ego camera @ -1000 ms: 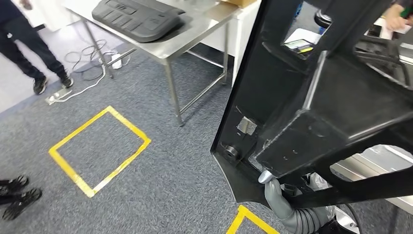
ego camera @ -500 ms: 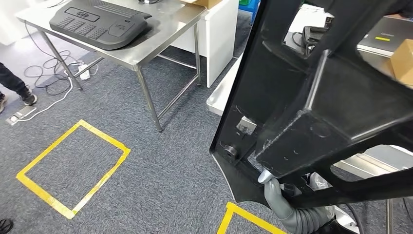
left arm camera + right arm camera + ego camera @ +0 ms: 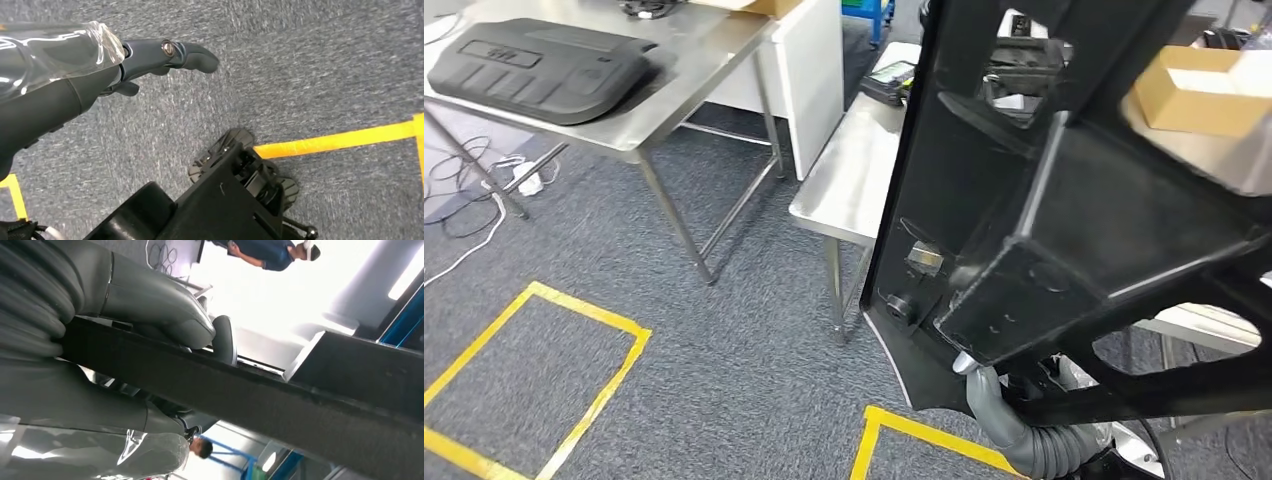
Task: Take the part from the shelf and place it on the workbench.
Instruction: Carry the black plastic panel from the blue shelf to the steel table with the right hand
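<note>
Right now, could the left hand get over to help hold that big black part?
Probably yes. The left hand hangs open over the carpet, holding nothing, with nothing near it. The black part sits on the robot's right, gripped from below by the right hand, so the left arm would have to lift and cross over.

Right hand point(image 3: 990, 398) clamps its fingers point(image 3: 165, 315) around the part point(image 3: 1064, 210); left hand point(image 3: 75, 75) hangs empty, fingers outstretched

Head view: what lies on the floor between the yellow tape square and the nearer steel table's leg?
Bare grey carpet separates the yellow tape square from the table leg; nothing lies there.
</note>
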Available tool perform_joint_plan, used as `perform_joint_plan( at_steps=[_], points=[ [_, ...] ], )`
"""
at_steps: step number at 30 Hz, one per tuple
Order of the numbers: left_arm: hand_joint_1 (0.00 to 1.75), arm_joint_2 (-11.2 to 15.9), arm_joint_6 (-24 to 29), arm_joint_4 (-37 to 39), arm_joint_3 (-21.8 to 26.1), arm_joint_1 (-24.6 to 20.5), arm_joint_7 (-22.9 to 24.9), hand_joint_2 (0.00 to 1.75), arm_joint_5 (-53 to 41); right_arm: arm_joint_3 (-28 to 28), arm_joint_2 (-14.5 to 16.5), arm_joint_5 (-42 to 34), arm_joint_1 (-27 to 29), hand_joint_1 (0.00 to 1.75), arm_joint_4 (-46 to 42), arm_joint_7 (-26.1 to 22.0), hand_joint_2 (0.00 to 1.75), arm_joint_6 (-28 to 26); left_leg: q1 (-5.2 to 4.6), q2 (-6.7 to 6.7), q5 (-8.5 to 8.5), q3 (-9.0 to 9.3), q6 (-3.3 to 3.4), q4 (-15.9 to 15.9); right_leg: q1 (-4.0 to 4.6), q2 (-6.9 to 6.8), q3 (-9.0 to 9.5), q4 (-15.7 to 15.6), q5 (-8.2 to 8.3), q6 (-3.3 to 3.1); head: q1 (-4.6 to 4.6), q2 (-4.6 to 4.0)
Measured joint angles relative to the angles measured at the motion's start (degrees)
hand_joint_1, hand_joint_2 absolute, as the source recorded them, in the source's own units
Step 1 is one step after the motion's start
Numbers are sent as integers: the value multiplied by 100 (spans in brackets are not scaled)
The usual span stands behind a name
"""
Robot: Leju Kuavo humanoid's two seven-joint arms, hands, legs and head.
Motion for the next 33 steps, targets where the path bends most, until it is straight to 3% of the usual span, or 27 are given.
perform_joint_plan(
  at_steps=[1,3,5,6,7,8,10,12,14,16,18,20,22,23,24,25,27,29,31,33],
  points=[
    [0,0,0,0,0,-4,0,175,0,0,-1,0,-1,175,-1,0,175,1,16,12,-25,11,-29,16,-3,64,-6,-3,7,-37,1,1],
    [0,-1,0,0,0,-11,-1,175,0,0,0,0,-11,175,-4,0,175,4,58,-194,-235,-91,-90,309,-17,194,-13,-14,34,-106,-1,1],
    [0,-3,-1,0,0,-2,-1,175,0,0,2,0,-23,175,-7,1,175,11,77,-492,-624,-438,-127,1069,-21,329,-29,-14,49,-149,-4,1],
    [0,-4,-2,0,0,10,3,175,1,0,3,0,-26,175,-7,2,175,15,76,-554,-780,-644,-132,1483,-14,404,-37,-13,53,-162,-5,1],
    [0,-4,-2,0,0,17,6,175,3,0,4,0,-27,175,-7,5,175,15,72,-582,-842,-791,-124,1755,-4,486,-40,-12,55,-167,-5,1],
    [0,-4,-2,0,0,18,10,175,7,0,4,0,-28,175,-7,8,175,15,64,-597,-785,-837,-103,1803,7,570,-39,-11,58,-171,-5,1],
    [0,-4,-2,1,0,10,15,175,14,0,4,0,-30,175,-7,11,175,16,39,-692,-379,-597,-15,1198,26,732,-21,-13,60,-172,-5,0],
    [0,8,-1,3,0,6,20,175,18,0,4,0,-41,175,-7,16,175,19,14,-945,-7,-245,93,369,35,878,-20,-9,64,-163,-3,0],
    [0,15,-1,6,0,7,22,175,27,0,4,0,-55,175,-7,32,175,21,-9,-1043,91,-114,131,48,27,1010,-52,-4,75,-138,-1,1],
    [0,9,-1,7,0,-1,23,175,35,0,-1,0,-59,175,-7,50,175,22,-6,-908,111,-105,132,10,15,1088,-91,7,83,-96,-1,1],
    [0,4,0,7,1,-12,24,175,37,0,-8,0,-72,175,-7,62,175,26,22,-777,132,-91,164,-34,28,854,-196,224,-67,-45,5,1],
    [0,-2,-3,7,2,-4,25,175,42,0,-13,2,-89,175,-7,73,175,31,37,-638,134,-82,193,-51,27,515,-502,894,-447,10,11,1],
    [0,-4,-8,7,2,15,29,175,50,0,-17,4,-91,175,-5,87,175,32,48,-488,127,-88,194,-48,-15,408,-851,1624,-730,68,11,1],
    [0,-4,-9,7,2,20,31,175,52,0,-18,5,-90,175,-5,95,175,31,61,-414,120,-90,184,-44,-41,388,-904,1736,-719,100,10,1],
    [0,-5,-11,7,2,20,33,175,52,0,-19,6,-89,175,-4,99,175,31,78,-345,109,-86,167,-38,-68,361,-824,1590,-595,132,10,0],
    [0,-7,-13,7,2,17,33,175,52,0,-20,7,-89,175,-4,102,175,31,97,-283,90,-75,138,-26,-96,299,-632,1235,-403,169,10,0],
    [0,-4,-16,8,2,10,33,175,53,1,-20,9,-91,175,-4,103,175,29,93,-179,31,-54,48,21,-125,43,-213,440,-104,218,16,0],
    [0,2,-17,9,2,5,37,175,54,2,-20,14,-91,175,-4,105,175,20,53,-103,-15,-40,-27,53,-130,-73,-68,135,-43,151,12,1],
    [0,3,-17,9,2,2,46,175,54,2,-21,53,-88,175,-4,106,175,-3,57,-38,-21,-15,-61,41,-112,42,-91,143,-42,29,3,1],
    [0,3,-18,9,1,-3,50,175,54,2,-22,119,-89,175,-4,104,175,-31,102,-143,-115,-36,-99,146,-95,120,-103,139,-31,-49,3,1]
  ],
)
